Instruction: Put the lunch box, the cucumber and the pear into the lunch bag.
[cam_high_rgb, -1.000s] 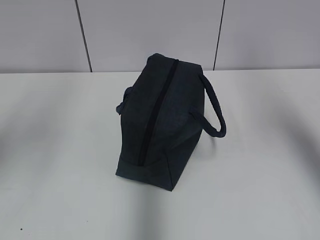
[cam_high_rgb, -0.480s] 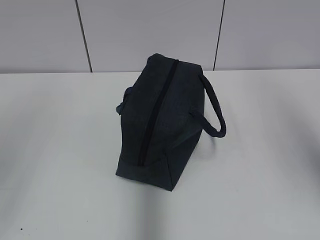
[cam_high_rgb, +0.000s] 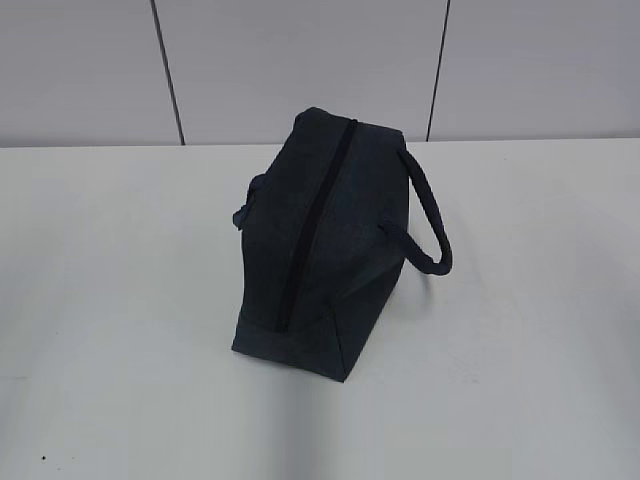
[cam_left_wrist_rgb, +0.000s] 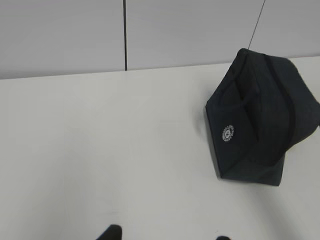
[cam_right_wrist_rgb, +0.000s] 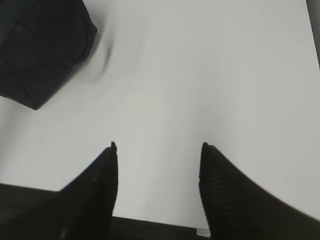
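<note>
The dark navy lunch bag (cam_high_rgb: 322, 240) stands in the middle of the white table with its top zipper (cam_high_rgb: 315, 215) shut and one loop handle (cam_high_rgb: 428, 215) hanging to the right. It also shows in the left wrist view (cam_left_wrist_rgb: 260, 117) and the right wrist view (cam_right_wrist_rgb: 40, 47). The lunch box, the cucumber and the pear are not in view. My left gripper (cam_left_wrist_rgb: 165, 235) shows only two fingertips at the frame's bottom edge, wide apart and empty. My right gripper (cam_right_wrist_rgb: 157, 147) is open and empty over bare table, right of the bag. Neither gripper shows in the exterior view.
The white table (cam_high_rgb: 120, 300) extends on all sides of the bag. A grey panelled wall (cam_high_rgb: 300, 60) stands behind the table's far edge. The table's near edge shows in the right wrist view (cam_right_wrist_rgb: 150, 222).
</note>
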